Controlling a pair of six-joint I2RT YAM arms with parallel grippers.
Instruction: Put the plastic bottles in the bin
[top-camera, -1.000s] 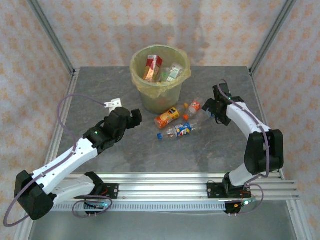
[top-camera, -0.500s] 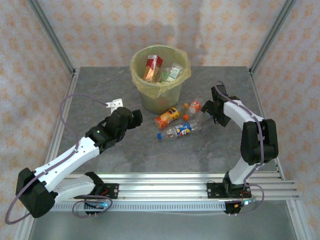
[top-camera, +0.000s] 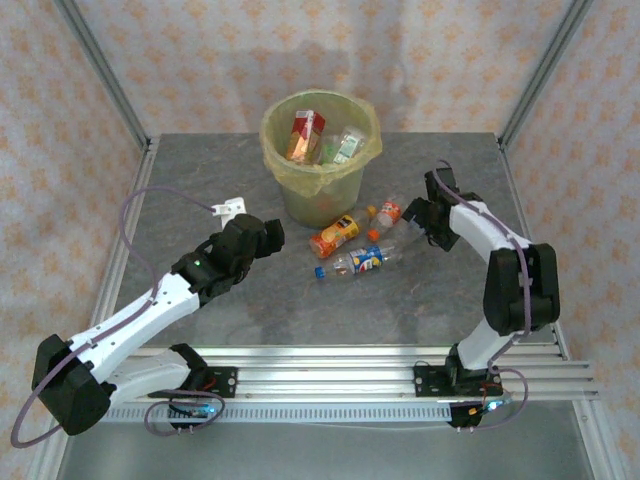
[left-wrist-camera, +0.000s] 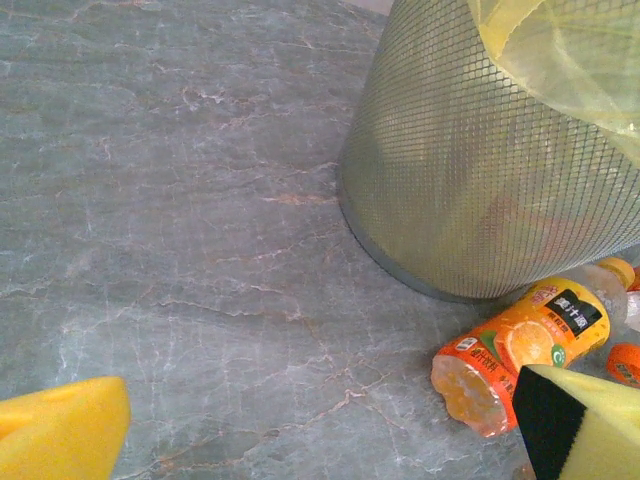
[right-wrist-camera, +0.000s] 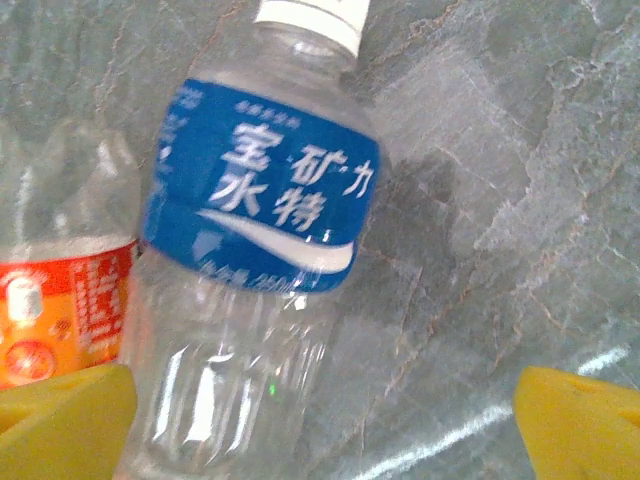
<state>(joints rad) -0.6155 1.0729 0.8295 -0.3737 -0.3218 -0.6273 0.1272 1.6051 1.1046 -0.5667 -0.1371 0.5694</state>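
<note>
step: likely reaching for blue bottle (right-wrist-camera: 260, 190) | right gripper (right-wrist-camera: 320, 430) apart, empty | left gripper (left-wrist-camera: 320, 440) apart | next: straddle it, close, lift to bin (top-camera: 310, 195)

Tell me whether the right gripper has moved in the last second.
Yes, slightly. The right gripper has edged down towards the table, with its jaws open.

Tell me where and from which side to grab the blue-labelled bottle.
Probably grip the blue-labelled bottle across its label band, coming from above: it lies on its side, the band is smooth and round, and the orange-labelled bottle crowds one flank.
</note>
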